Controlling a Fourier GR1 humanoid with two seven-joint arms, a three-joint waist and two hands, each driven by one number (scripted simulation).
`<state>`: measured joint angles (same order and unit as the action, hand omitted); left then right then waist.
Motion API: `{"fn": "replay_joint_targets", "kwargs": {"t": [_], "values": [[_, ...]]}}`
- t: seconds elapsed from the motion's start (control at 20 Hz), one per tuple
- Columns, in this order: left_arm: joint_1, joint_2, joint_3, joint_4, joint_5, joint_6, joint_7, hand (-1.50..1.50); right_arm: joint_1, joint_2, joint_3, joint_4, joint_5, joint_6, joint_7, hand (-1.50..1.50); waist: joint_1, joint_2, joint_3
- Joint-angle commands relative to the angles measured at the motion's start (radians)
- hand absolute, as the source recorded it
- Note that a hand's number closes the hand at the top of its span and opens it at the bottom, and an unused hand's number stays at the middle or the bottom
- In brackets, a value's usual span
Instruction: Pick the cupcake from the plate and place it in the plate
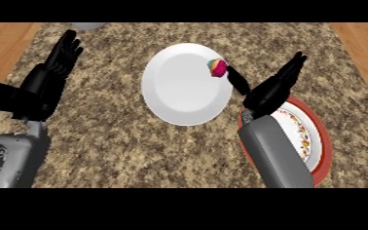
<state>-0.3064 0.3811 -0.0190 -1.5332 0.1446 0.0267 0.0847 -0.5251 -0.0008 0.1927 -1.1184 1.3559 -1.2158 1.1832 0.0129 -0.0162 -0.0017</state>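
With the cupcake (217, 67) on the white plate's (179, 87) right rim, my right hand (269, 92), fingers straight, thumb beside it, is either closing in or letting go.

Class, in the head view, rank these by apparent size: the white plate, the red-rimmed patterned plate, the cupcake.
1. Plain white round plate.
2. Red-rimmed patterned plate, partly hidden by the forearm, so unsure against the white one.
3. Small pink-topped cupcake.

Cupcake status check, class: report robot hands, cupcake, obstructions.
Left robot hand open, resting. Right robot hand open beside cupcake. Cupcake on white plate rim. Nothing blocking.
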Motion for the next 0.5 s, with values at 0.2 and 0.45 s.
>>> {"fn": "replay_joint_targets", "kwargs": {"t": [0.2, 0.45], "values": [[0.01, 0.0, 0.021, -0.028, -0.001, 0.023, 0.033, 0.0, 0.294, 0.001, 0.157, -0.319, 0.132, -0.005, 0.204, -1.5, -0.038, -0.005, 0.0], [0.039, 0.025, 0.044, -0.028, 0.01, -0.008, 0.015, 0.0, 0.576, 0.001, 0.289, -0.537, 0.217, -0.005, 0.21, -1.5, -0.047, 0.001, 0.0]]}}
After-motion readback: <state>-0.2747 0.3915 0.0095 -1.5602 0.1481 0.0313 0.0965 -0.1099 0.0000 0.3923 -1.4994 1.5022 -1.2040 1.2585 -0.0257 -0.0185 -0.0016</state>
